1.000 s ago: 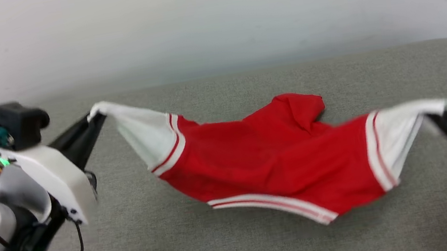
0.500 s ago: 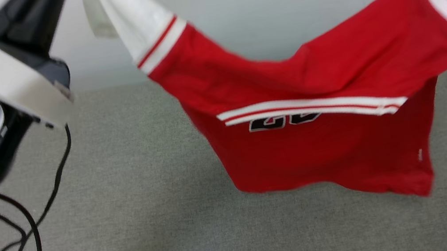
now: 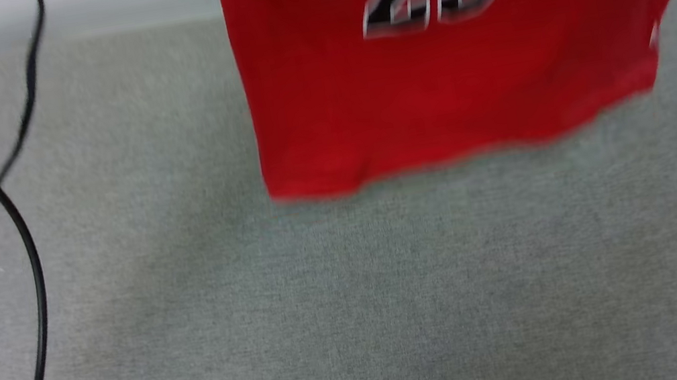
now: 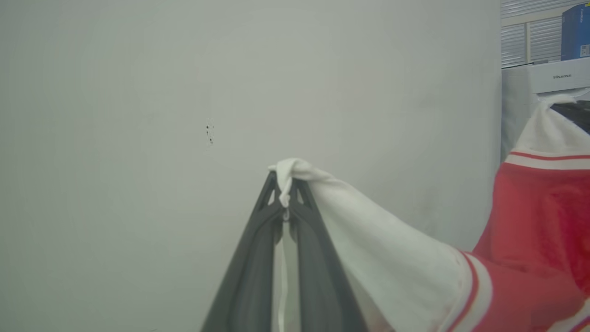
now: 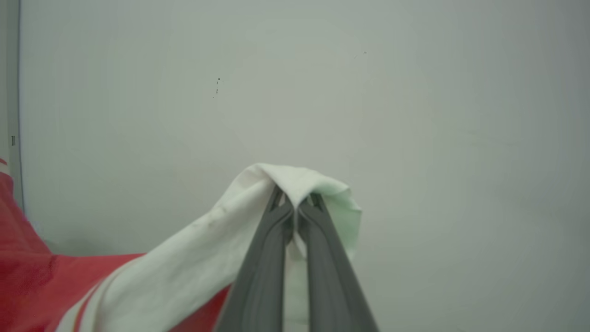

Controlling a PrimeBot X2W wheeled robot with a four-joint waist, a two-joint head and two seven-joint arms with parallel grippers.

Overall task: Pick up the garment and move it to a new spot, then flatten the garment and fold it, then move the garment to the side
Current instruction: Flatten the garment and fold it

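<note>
My left gripper (image 4: 285,205) and right gripper (image 5: 297,207) are each clamped on a sleeve of the shirt (image 3: 451,84); it hangs spread at 12 o'clock over the grey table (image 3: 332,320); should lay flat easier that way.

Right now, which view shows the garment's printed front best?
Head view: the garment hangs facing it, black print blurred but visible. The wrist views show its white sleeves, one pinched in the left hand, one in the right hand.
</note>
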